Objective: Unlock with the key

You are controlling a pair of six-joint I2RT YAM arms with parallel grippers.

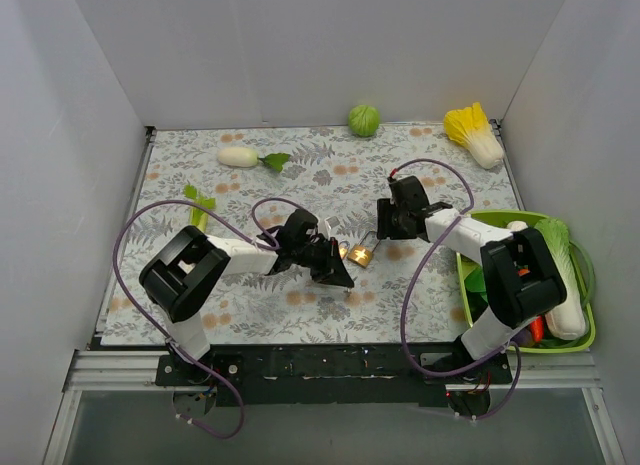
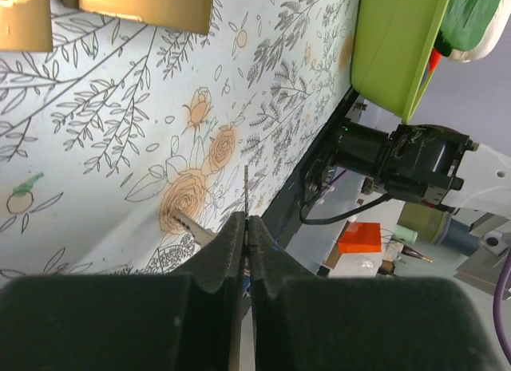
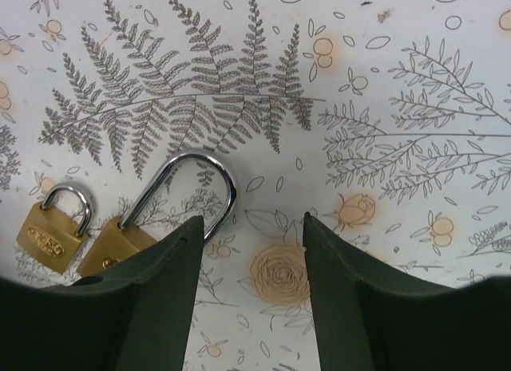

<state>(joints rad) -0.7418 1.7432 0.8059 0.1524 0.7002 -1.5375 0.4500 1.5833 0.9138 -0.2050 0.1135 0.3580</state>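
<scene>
Two brass padlocks lie mid-table. The larger padlock (image 1: pixel 361 255) has a tall steel shackle (image 3: pixel 192 183). The small padlock (image 3: pixel 52 231) lies beside it on its left in the right wrist view. My left gripper (image 1: pixel 335 270) sits just left of the locks and is shut on a thin key (image 2: pixel 246 187), seen edge-on and sticking out past the fingertips. The brass bodies (image 2: pixel 148 4) show at the top of the left wrist view. My right gripper (image 1: pixel 383 228) is open and empty, and hovers just right of the large padlock's shackle.
A green basket (image 1: pixel 470 275) of vegetables stands at the right edge. A white radish (image 1: pixel 238 156), a green cabbage (image 1: pixel 364 119) and a napa cabbage (image 1: pixel 478 133) lie along the back. A green leafy stalk (image 1: pixel 200 207) lies at the left. White walls enclose the table.
</scene>
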